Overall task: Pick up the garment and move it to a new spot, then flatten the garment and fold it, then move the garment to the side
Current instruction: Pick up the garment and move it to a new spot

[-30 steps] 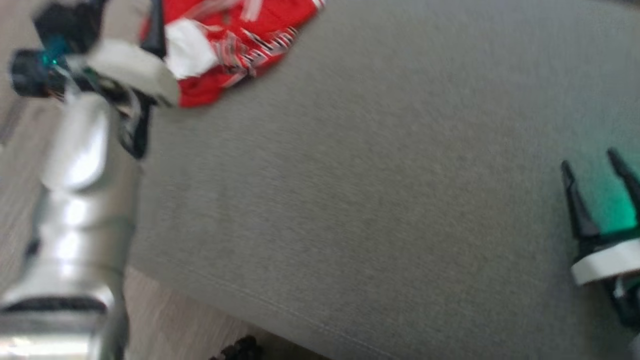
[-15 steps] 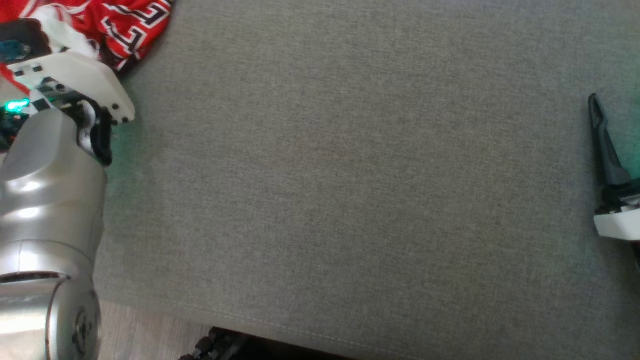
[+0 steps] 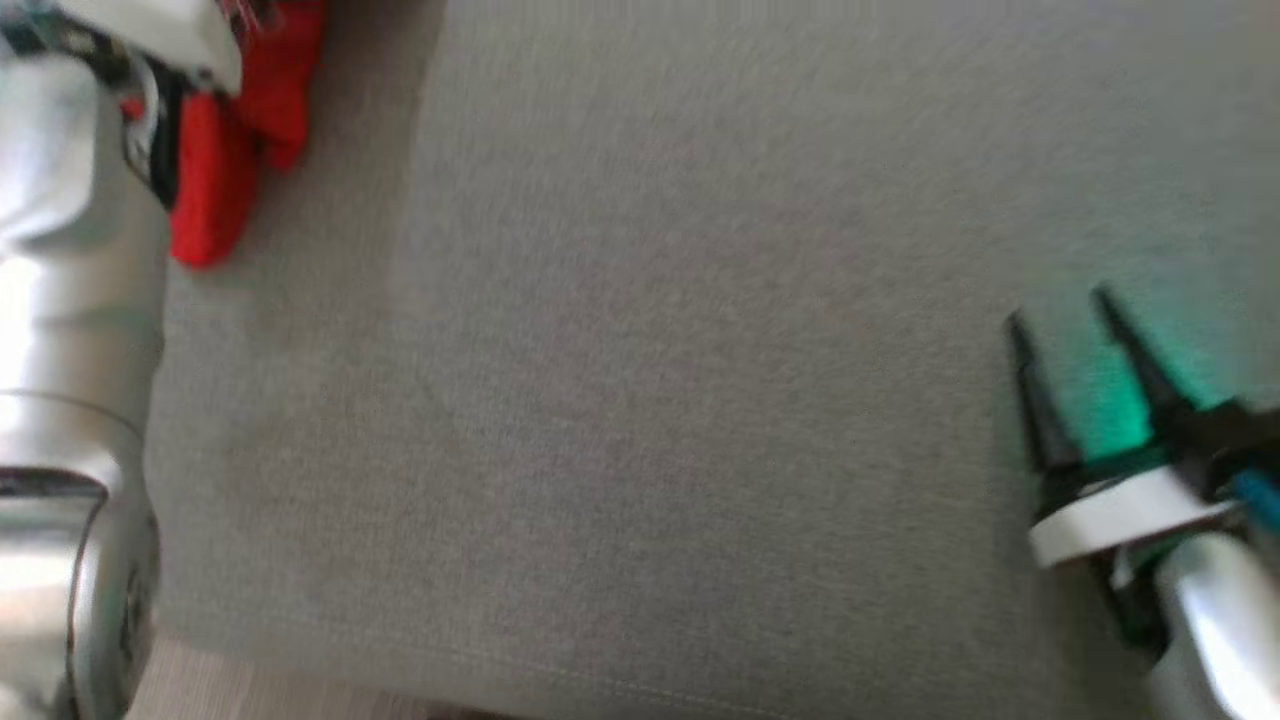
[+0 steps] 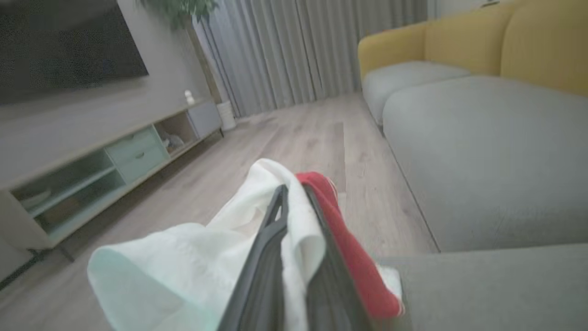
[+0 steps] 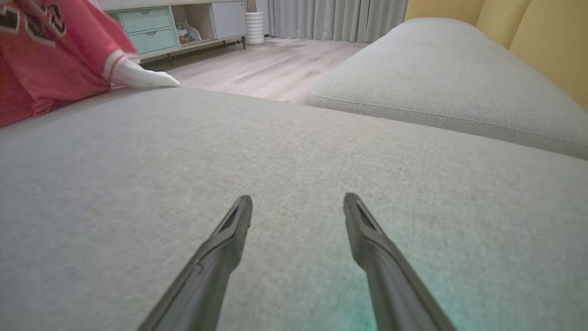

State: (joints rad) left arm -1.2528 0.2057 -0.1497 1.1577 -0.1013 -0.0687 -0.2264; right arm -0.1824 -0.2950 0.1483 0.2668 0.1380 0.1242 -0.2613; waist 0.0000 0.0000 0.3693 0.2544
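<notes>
Your left hand (image 4: 294, 189) is clamped on a fold of the soft red-and-white fabric jersey (image 4: 353, 248), which sits bunched at the far left edge of the grey fabric sofa cushion (image 3: 640, 400). Your right hand (image 5: 298, 202) hovers low over the cushion's right side, fingers apart and holding nothing. Expect the jersey to be light, limp and quick to sag or slip. A pinch through a doubled hem or shoulder seam should hold better than one thin layer.

- Left gripper (image 4: 294, 193): fingers pinched together on the garment (image 4: 197, 257), silver forearm (image 3: 70, 300) stretched forward.
- Right gripper (image 5: 297, 198): fingers spread wide, empty, pointing forward and slightly down.
</notes>
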